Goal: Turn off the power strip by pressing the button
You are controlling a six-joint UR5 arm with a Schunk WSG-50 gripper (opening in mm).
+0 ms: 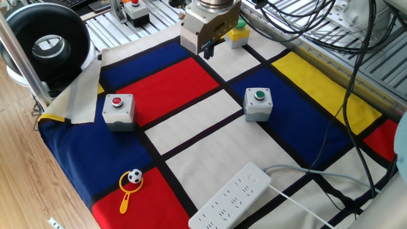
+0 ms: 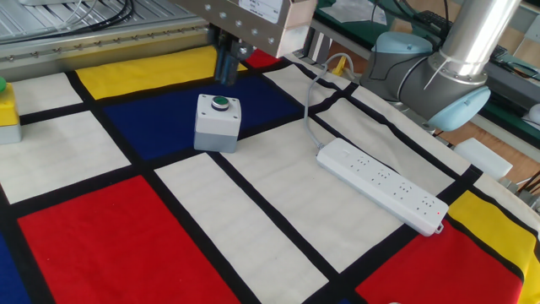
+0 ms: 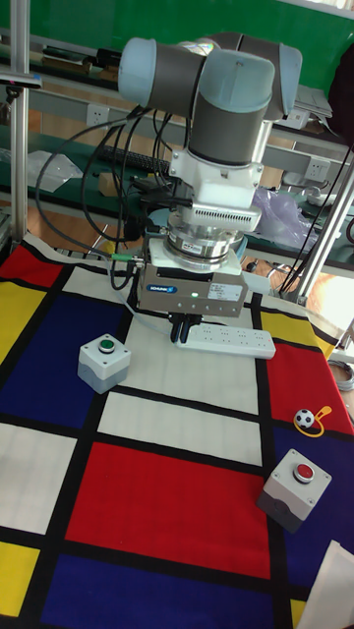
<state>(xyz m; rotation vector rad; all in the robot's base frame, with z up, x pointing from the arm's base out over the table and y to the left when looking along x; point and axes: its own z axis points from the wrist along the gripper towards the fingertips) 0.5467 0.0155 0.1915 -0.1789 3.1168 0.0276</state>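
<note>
From one fixed view, my two-finger gripper point(image 1: 208, 49) hangs over the far edge of the checked cloth, well apart from the long flat white plastic power strip point(image 1: 231, 196) at the near edge; its small white oval button is too small to pick out.

The other fixed view shows the strip untouched, pressing not yet done.

Tall fixed view: fingers nearly shut; the gripper label reads SCHUNK.

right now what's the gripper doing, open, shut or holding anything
Gripper: holding nothing, up in the air; it is nearly shut.
</note>
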